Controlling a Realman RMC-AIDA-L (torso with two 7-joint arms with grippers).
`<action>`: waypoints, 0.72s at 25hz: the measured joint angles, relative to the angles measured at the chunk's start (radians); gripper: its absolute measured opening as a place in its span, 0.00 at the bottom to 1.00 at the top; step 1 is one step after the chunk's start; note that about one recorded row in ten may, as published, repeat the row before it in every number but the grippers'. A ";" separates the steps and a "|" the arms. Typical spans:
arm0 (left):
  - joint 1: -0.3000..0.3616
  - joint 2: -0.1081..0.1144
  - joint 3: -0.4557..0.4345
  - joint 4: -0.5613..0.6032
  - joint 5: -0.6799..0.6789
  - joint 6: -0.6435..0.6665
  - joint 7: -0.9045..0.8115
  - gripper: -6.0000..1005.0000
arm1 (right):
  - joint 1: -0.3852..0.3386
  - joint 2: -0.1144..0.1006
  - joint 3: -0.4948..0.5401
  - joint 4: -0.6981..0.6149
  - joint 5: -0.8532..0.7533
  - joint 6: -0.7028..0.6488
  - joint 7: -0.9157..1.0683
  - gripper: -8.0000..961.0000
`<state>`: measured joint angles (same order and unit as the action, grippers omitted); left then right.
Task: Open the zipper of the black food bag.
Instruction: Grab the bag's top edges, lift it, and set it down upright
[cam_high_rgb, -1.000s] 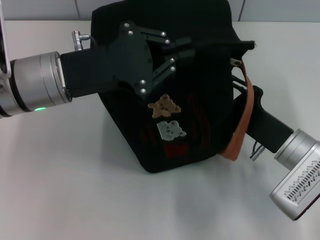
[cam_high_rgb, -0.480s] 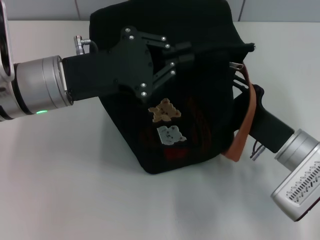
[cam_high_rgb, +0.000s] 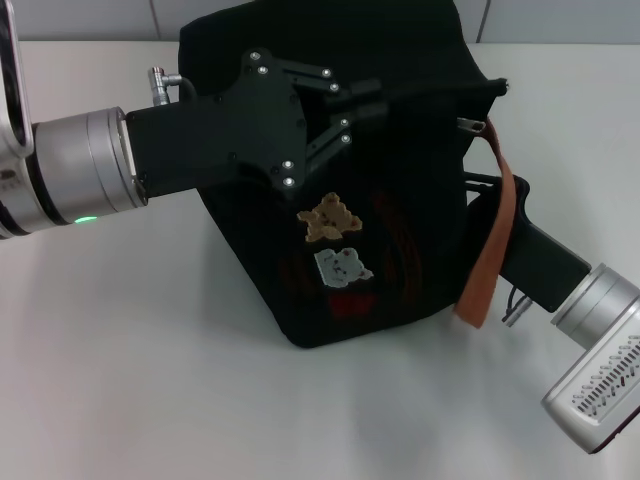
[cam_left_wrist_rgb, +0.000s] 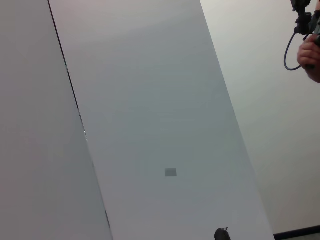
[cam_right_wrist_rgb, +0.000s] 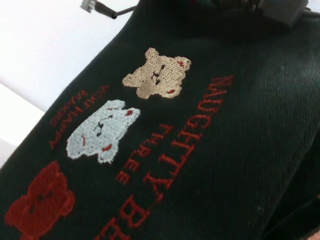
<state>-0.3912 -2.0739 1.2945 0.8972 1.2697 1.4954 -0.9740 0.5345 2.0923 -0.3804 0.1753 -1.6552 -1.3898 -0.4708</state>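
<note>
My left claw (cam_high_rgb: 375, 100) sits on top of the bag (cam_high_rgb: 340, 230), its fingers closed down over the dark zipper (cam_high_rgb: 440, 95) line, though whether they actually pinch anything I cannot tell. To do this well I'd pull steadily along the seam, keeping the bag braced. Beyond it, the right claw (cam_high_rgb: 480, 200) is tucked against the bag's side under the orange strap (cam_high_rgb: 485, 250); its state is hidden.
</note>
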 joint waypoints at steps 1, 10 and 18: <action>0.000 0.000 0.000 0.000 0.000 0.000 0.000 0.11 | 0.000 0.000 0.000 0.000 0.000 0.000 0.000 0.32; 0.001 0.000 -0.001 -0.001 0.001 0.000 0.000 0.10 | 0.004 0.000 0.000 -0.001 0.000 0.007 -0.001 0.06; 0.018 0.001 -0.015 -0.005 -0.006 0.000 0.014 0.11 | 0.004 0.000 0.002 -0.007 0.001 0.031 0.009 0.01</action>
<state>-0.3736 -2.0727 1.2800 0.8924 1.2639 1.4959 -0.9600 0.5385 2.0923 -0.3788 0.1680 -1.6540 -1.3587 -0.4622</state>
